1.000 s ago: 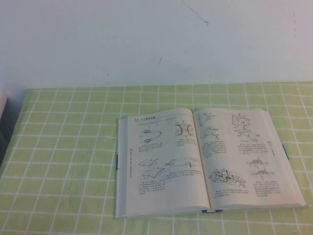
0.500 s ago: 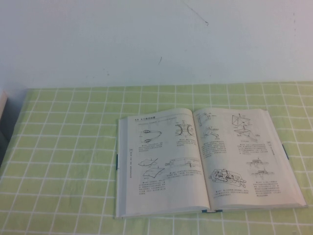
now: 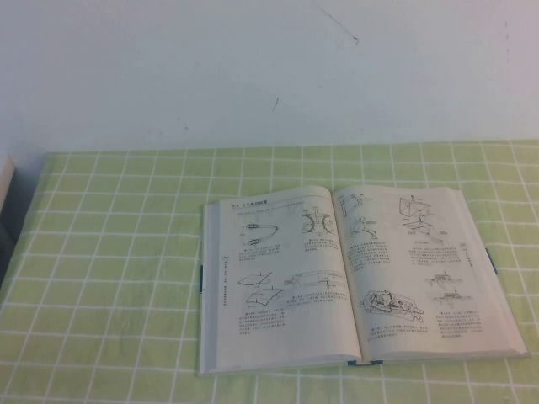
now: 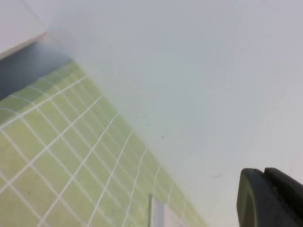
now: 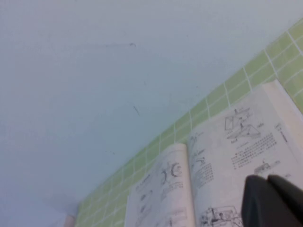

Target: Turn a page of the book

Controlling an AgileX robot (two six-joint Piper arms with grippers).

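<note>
The book [image 3: 354, 278] lies open and flat on the green checked cloth, right of the table's middle, with line drawings on both pages. The right-hand page [image 3: 421, 269] lies flat; the left-hand page [image 3: 278, 278] bulges slightly at the spine. Neither gripper shows in the high view. My right gripper [image 5: 267, 189] is shut and empty, its dark fingertips overlapping the book's right-hand page [image 5: 246, 137] only in its own wrist view. My left gripper [image 4: 265, 189] is shut and empty, off to the left facing the wall; a sliver of the book's corner [image 4: 156, 213] shows in its view.
The green checked tablecloth [image 3: 109, 278] covers the table up to a pale wall [image 3: 269, 76] at the back. A white and dark object [image 3: 4, 210] sits at the table's far left edge; it also shows in the left wrist view [image 4: 19, 28].
</note>
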